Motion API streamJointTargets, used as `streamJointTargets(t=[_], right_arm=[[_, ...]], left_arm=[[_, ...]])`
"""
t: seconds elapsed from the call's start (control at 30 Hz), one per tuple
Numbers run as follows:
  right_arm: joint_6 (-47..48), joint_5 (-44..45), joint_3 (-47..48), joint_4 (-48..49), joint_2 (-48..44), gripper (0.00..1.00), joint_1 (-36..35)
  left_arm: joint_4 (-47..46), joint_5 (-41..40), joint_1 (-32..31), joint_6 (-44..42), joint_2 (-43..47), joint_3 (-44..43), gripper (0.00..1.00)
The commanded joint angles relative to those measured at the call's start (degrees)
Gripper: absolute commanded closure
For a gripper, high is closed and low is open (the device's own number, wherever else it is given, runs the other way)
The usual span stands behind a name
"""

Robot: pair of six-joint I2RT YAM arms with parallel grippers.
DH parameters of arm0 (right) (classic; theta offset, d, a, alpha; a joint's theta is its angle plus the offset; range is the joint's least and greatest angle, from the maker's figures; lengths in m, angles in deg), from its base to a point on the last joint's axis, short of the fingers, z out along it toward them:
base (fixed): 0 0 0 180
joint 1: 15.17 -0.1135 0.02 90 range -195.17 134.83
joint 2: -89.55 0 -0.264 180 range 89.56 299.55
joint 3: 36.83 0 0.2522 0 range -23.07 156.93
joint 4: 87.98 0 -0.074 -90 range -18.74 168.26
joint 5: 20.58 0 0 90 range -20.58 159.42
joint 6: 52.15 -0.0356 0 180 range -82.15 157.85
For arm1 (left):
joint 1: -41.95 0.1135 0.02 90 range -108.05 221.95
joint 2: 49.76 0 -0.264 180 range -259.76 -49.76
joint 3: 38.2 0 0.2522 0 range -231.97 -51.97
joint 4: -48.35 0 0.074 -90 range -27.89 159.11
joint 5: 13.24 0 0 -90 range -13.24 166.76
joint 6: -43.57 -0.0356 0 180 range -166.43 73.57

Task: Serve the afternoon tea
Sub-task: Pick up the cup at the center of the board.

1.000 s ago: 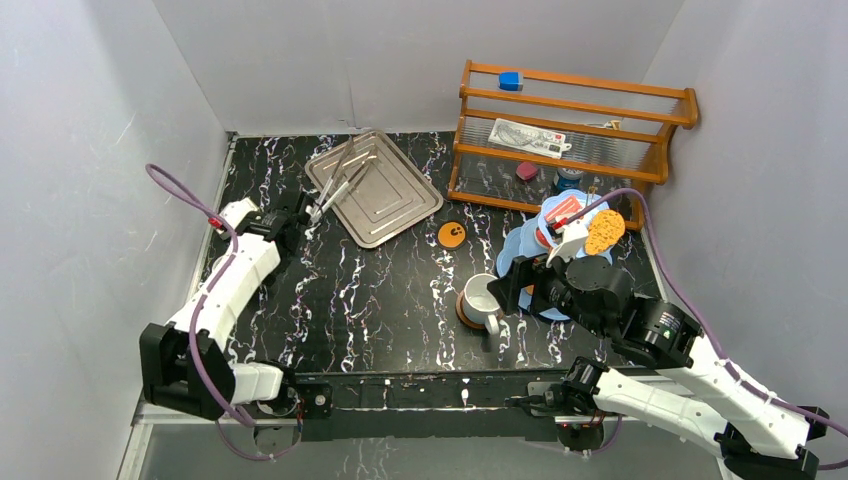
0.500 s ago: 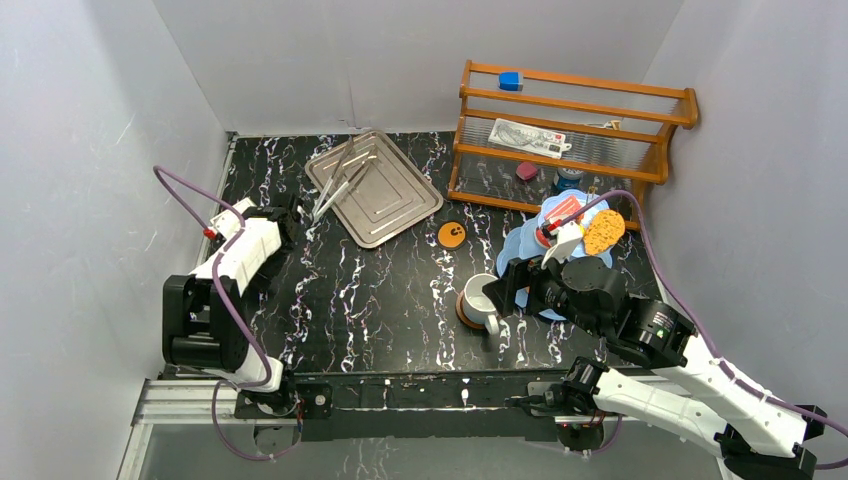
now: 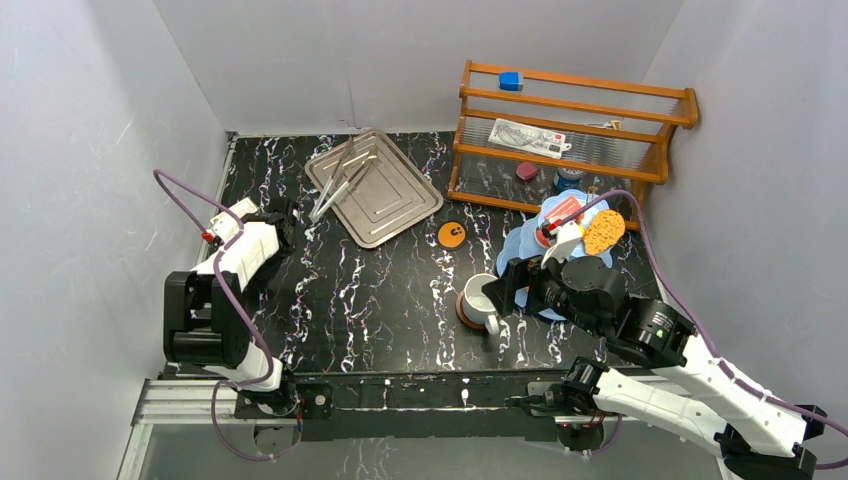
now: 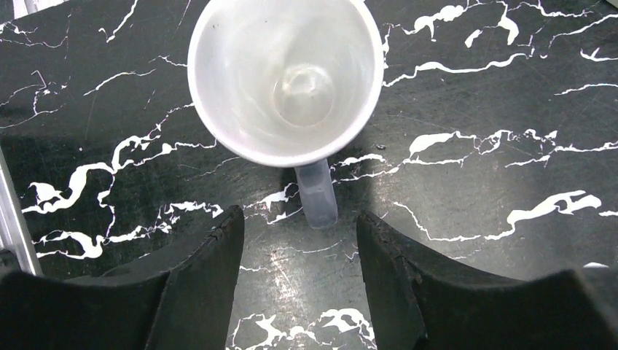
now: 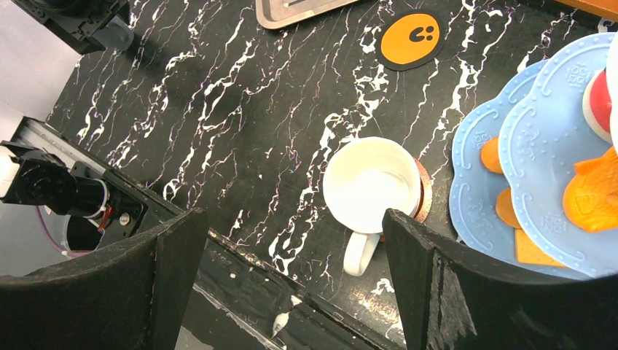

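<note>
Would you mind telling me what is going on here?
Two robot arms are laying out afternoon tea. The left gripper is open above a grey mug on the table, its handle pointing toward the gap between the fingers. The right gripper hovers open over a white mug on a brown saucer beside the blue tiered stand.

At the far middle of the table (image 3: 400, 300), a tray (image 3: 398, 203), with tongs (image 3: 340, 183) lying in it. To the far right, a rack (image 3: 570, 120) against the back wall. In front of the rack, the three-tier stand (image 3: 518, 250), with pastries (image 3: 604, 231) on its tiers. Between tray and stand, a lone saucer (image 3: 452, 235). Just left of the stand, a mug (image 3: 480, 297) on a second saucer (image 5: 423, 195). At the left, another mug (image 4: 286, 73) directly on the table, apparently near the tray's left corner, hidden in the top view.
</note>
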Motion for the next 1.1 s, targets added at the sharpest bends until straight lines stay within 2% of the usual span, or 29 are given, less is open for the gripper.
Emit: streamJointTargets(t=[0.0, 0.47, 0.67, 0.97, 1.07], right_arm=[[-0.2, 0.4, 0.4, 3.1, -0.2, 0.01, -0.2], [-0.5, 0.4, -0.6, 3.0, -0.1, 0.01, -0.2], [-1.1, 0.9, -1.9, 3.0, -0.9, 0.01, -0.2], [-1.0, 1.0, -2.0, 3.4, -0.8, 0.01, -0.2], [-0.7, 0.9, -1.8, 3.5, -0.5, 0.01, -0.2]], left_arm=[[-0.6, -4.6, 1.2, -0.3, -1.3, 0.5, 0.45], [-4.7, -4.8, 1.5, -2.6, -4.0, 2.2, 0.55], [-4.6, -5.7, 1.4, -2.4, -4.6, 2.1, 0.64], [-4.3, -7.2, 1.4, -4.3, -2.7, 2.1, 0.84], [-3.7, -7.1, 1.5, -5.9, -1.1, 1.5, 0.87]])
